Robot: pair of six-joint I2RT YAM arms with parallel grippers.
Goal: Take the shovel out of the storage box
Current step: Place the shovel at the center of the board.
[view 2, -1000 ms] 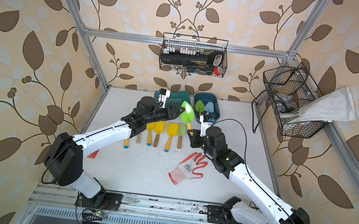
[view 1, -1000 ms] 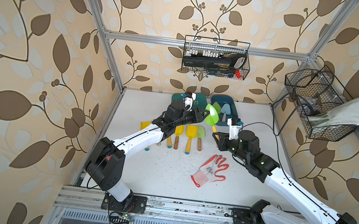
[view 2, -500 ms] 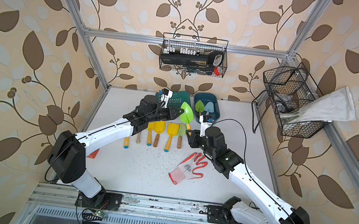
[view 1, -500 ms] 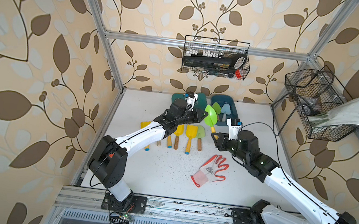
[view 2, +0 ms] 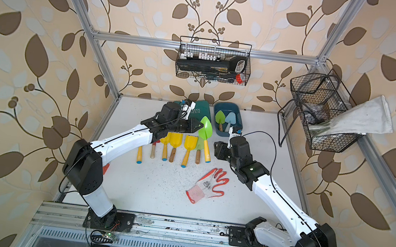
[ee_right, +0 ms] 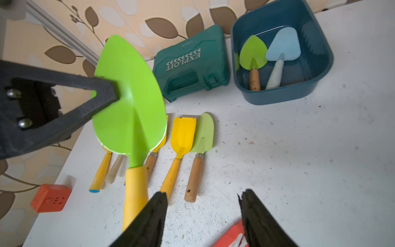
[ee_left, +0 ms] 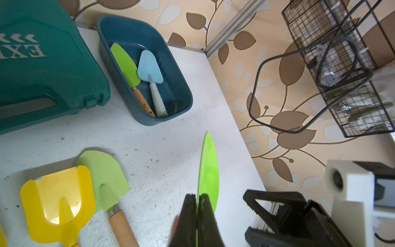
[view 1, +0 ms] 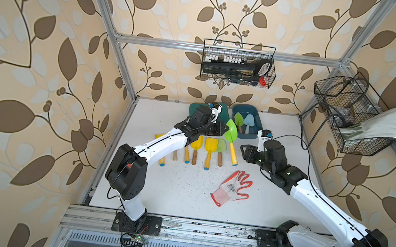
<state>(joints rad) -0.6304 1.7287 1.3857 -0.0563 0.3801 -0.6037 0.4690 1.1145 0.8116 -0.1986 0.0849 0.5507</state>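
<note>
The left pincer (ee_left: pixel 197 196) is in sight at the blade's edge in the top views, and its wrist camera gives me the grip plainly: it is clenched on the rim of the green shovel (ee_left: pixel 208 171), whose blade I see edge-on between the two black fingers. In a top view that shovel hangs just below the middle of the frame, blade up toward the back wall and yellow handle pointing down the frame, outside the storage box (view 1: pixel 256 118) and just beside its lower left corner. The blade is clear of the bench (view 1: pixel 171 189); I cannot tell whether the handle's blue tip touches it. The right pincer (ee_right: pixel 201 194) is released, jaws well apart, with the yellow handle passing just beside one jaw at the lower middle of its wrist view. Inside the box lie a small green trowel (ee_left: pixel 126 64) and a pale blue trowel (ee_left: pixel 150 68), side by side. Left of the held shovel, yellow shovels (view 1: pixel 211 144) lie in a row on the bench, and an orange-and-white glove (view 1: pixel 233 186) lies below them.
</note>
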